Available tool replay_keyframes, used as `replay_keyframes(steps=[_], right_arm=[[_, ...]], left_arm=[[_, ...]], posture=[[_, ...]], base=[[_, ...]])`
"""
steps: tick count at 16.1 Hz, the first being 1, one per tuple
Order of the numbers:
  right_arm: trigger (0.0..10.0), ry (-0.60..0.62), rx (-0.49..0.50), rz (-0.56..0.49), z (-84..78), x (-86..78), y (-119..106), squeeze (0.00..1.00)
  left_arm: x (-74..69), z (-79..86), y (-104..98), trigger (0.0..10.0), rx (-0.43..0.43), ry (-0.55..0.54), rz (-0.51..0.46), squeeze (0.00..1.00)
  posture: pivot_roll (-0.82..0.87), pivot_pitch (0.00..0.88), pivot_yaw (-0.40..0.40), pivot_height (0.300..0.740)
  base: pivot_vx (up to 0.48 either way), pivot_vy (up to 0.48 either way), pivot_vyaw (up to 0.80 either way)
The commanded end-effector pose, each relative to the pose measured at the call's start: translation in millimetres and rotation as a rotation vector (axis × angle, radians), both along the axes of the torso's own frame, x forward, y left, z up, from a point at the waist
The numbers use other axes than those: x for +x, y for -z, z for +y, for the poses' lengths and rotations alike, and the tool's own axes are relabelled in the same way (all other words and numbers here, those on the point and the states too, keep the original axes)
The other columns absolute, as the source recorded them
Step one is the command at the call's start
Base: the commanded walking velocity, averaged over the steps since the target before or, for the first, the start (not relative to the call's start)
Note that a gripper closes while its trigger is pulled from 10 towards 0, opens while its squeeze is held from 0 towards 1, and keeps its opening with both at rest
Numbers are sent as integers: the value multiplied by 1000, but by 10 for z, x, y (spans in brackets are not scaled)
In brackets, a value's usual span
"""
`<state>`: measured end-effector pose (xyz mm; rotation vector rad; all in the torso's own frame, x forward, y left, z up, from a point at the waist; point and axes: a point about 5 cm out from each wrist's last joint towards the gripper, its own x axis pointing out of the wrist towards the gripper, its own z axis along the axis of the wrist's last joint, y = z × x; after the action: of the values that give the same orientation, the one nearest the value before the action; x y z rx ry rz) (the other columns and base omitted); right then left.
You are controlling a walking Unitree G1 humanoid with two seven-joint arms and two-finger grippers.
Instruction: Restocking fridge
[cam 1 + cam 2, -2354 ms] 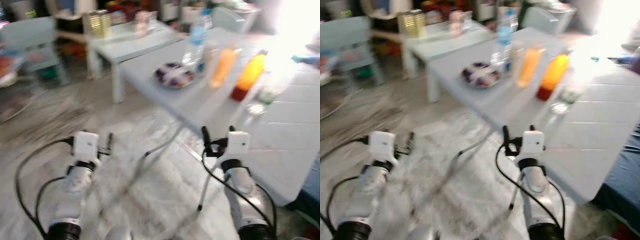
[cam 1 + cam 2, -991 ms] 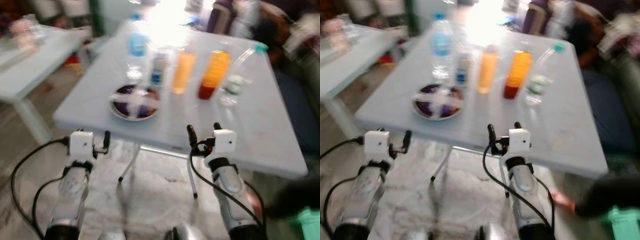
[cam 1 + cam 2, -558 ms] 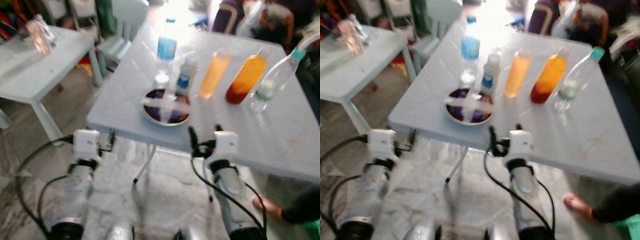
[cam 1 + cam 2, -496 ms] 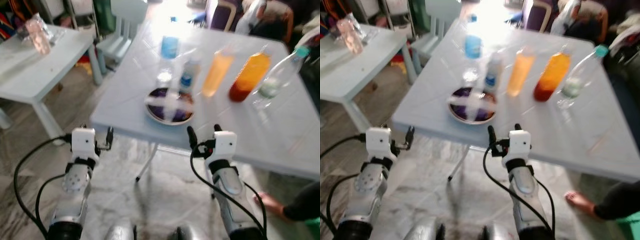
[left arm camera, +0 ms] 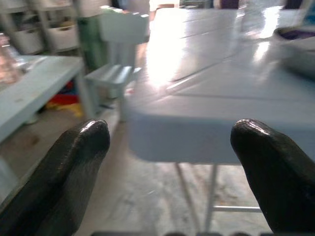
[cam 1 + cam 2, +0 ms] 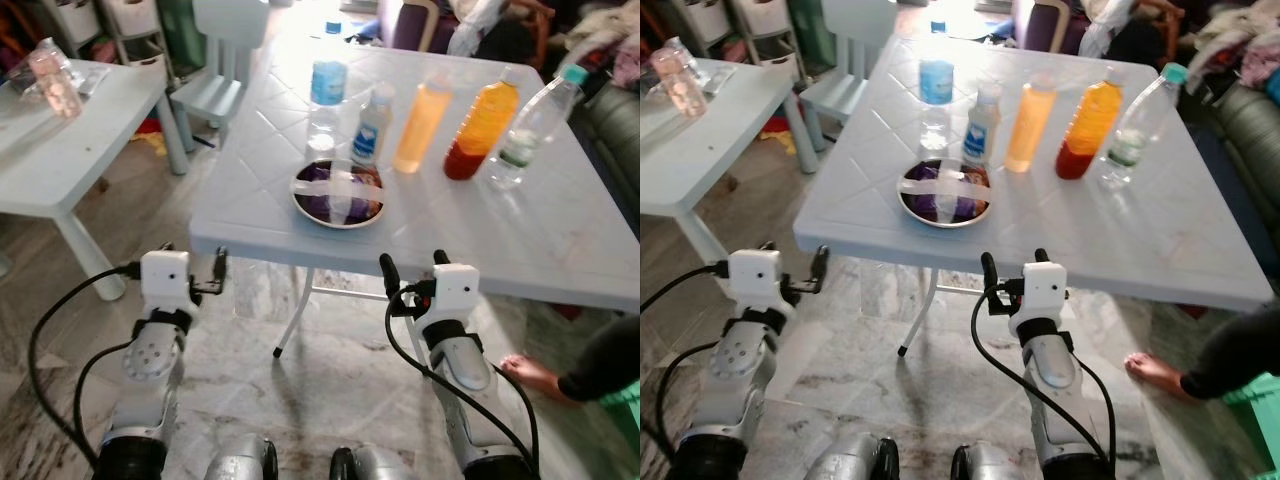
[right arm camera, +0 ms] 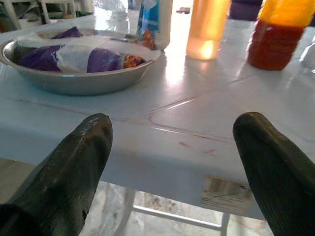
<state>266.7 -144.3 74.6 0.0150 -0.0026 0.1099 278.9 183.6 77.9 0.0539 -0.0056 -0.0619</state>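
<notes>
Nearest the robot, both grippers hang over the marbled floor (image 6: 330, 370) just short of the near edge of the pale blue plastic table (image 6: 560, 240), neither touching it. The left gripper (image 6: 193, 256) sits off the table's near left corner, its black fingers (image 5: 74, 162) spread wide with nothing between them; the right gripper (image 6: 411, 262) faces the near edge below the bowl, its fingers (image 7: 74, 152) equally wide apart and empty. On the table, closest to that edge, stands a metal bowl (image 6: 338, 194) holding purple and white packets. Behind the bowl runs a row of bottles: a clear water bottle with a blue label (image 6: 326, 96) at the left, a small white bottle (image 6: 371, 124) beside it, a tall bottle of pale orange drink (image 6: 421, 113), a bottle of orange-red drink (image 6: 480, 117), and a tilted-looking clear bottle with a teal cap (image 6: 531, 126) at the right end. Left of the table stands a second, lower table (image 6: 60, 150) bearing a pinkish cup (image 6: 50, 72). By the table's near right corner a person's bare foot (image 6: 533, 374) rests on the floor. Beyond the table's far left corner stands a small pale chair (image 6: 222, 60).
</notes>
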Motion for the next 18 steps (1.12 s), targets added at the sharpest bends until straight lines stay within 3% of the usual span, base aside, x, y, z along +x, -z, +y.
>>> replay_keyframes(steps=[1,4,8,12,18], right_arm=[[10000,-1,1,-63,-30,11,-134,0],[10000,16,33,-112,-76,43,-309,0],[10000,19,35,-102,-76,37,-301,0],[10000,9,12,-136,-70,52,-397,0],[10000,3,-6,-155,-69,52,-445,0]], left_arm=[[41,16,-102,10000,-11,-1,-29,0],[69,-32,-279,10000,-42,25,-80,0],[69,-111,-278,10000,-60,48,-76,0],[112,-170,-436,10000,-87,69,-117,0],[112,-241,-428,10000,-90,89,-116,0]], posture=[[75,87,-59,740],[73,86,-57,740],[70,83,-54,740],[70,79,-57,740],[61,79,-60,740]], base=[[0,0,0],[0,0,0],[0,128,-453],[0,435,-144],[0,393,0]])
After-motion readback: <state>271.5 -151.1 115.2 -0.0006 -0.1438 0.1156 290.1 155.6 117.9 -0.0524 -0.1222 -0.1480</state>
